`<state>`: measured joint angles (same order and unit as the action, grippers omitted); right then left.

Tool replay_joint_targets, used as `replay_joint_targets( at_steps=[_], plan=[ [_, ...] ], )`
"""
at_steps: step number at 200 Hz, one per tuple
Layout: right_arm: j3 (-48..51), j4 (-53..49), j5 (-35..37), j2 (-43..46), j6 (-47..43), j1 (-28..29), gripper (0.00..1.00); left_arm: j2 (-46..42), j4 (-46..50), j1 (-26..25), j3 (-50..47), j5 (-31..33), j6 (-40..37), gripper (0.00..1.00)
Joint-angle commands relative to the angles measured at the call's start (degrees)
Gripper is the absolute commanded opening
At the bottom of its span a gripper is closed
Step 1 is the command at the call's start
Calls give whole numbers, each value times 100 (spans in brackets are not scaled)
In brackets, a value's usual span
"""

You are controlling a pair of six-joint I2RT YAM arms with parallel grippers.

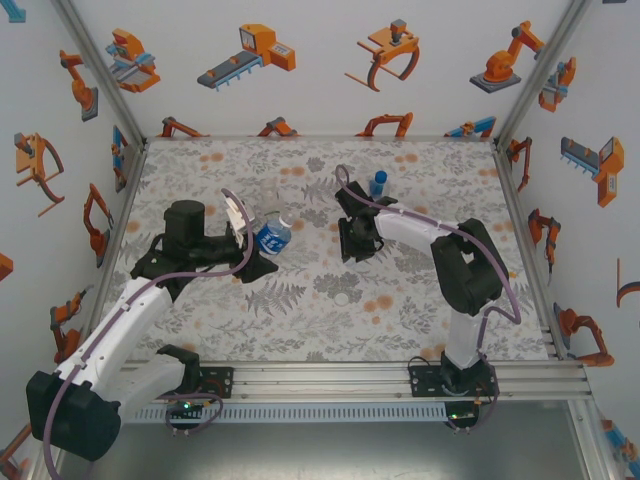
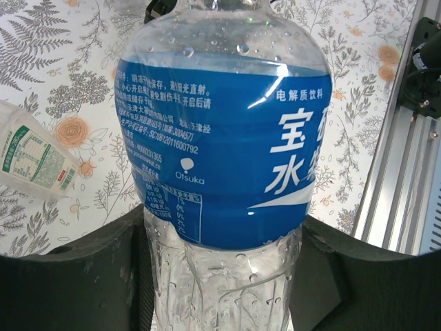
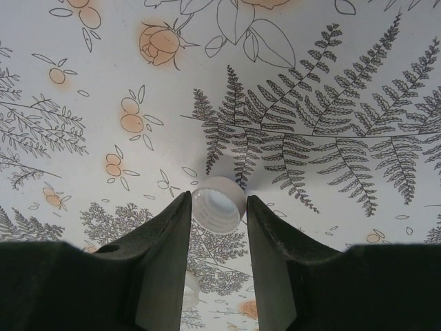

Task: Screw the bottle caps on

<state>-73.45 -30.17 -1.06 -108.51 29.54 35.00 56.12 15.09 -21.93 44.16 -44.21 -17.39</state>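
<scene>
Closer, white cap (image 3: 218, 207) between right jaws.

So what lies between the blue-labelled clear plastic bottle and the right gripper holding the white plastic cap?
Nothing: the top view shows bare floral table between the blue-labelled bottle and the right gripper with its white cap.

1. Blue-labelled water bottle (image 2: 220, 138): clear, beaded with droplets; you gripped it in the left jaws.
2. Narrow clear bottle (image 2: 34, 162): on the desk (image 2: 83, 41), just beside it.
3. White cap (image 3: 218, 202): ribbed; you pinched it between the right jaws.
4. Short blue-tinted bottle (image 1: 378, 183): upright, far desk.
</scene>
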Motion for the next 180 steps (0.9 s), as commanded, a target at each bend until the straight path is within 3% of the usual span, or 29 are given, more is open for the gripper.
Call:
replay_joint_targets(
  at_steps=[1,92,144,180],
  plan=[
    [41,-68,25,-245,49,-20,38,23,80,14,200,-168,-125,0],
    [-2,-59,-13,-372,37,-18,39,59,82,17,216,-188,-129,0],
    [6,-41,-28,-319,35,-20,27,67,79,16,216,-194,-133,0],
    [-50,-213,243,-225,-106,-20,27,58,91,20,216,-188,-129,0]
  ],
)
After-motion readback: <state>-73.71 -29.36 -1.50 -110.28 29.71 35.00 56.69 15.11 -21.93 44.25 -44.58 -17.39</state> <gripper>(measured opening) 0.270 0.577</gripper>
